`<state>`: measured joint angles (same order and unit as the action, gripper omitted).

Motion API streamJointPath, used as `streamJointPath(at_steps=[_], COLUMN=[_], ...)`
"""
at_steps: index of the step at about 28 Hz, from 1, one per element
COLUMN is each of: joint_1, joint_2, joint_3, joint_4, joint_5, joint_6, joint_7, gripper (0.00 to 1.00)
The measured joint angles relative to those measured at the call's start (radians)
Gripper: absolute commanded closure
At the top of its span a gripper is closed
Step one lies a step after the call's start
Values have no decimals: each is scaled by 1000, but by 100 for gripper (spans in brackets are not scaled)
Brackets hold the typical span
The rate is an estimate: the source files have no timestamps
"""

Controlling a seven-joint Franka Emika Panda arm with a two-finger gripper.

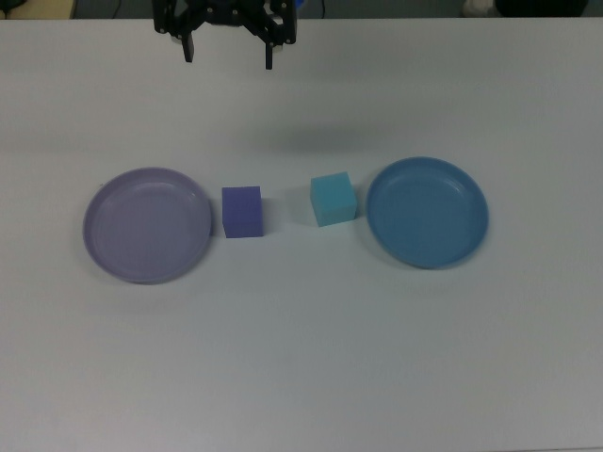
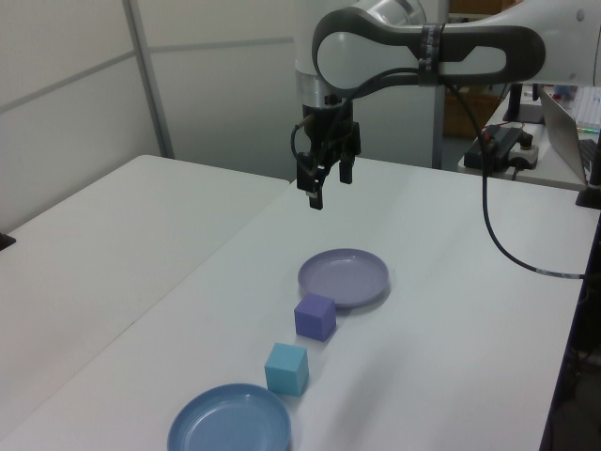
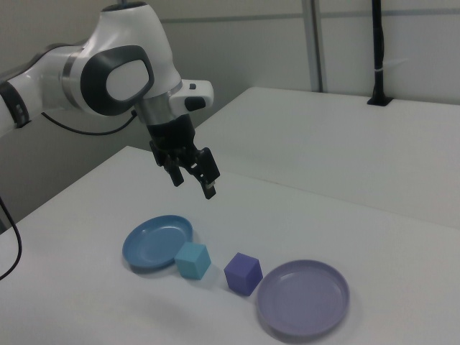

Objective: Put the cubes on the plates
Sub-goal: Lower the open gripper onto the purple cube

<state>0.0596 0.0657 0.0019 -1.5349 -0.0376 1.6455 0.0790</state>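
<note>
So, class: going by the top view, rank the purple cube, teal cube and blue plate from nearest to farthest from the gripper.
1. Purple cube, below the gripper.
2. Teal cube, to the lower right, close to a tie.
3. Blue plate, far right.

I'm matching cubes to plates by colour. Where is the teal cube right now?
In the top view, the teal cube sits on the table just left of the blue plate, with the purple cube further left.
</note>
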Motion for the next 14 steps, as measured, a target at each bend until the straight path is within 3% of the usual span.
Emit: streamJointPath(at_steps=[6,14], joint_1=[1,2], joint_2=[21,128], joint_3=[0,0], joint_4=[-12,-28], joint_5=[40,26], joint_6=[0,48], joint_7=[0,0], gripper=[0,0])
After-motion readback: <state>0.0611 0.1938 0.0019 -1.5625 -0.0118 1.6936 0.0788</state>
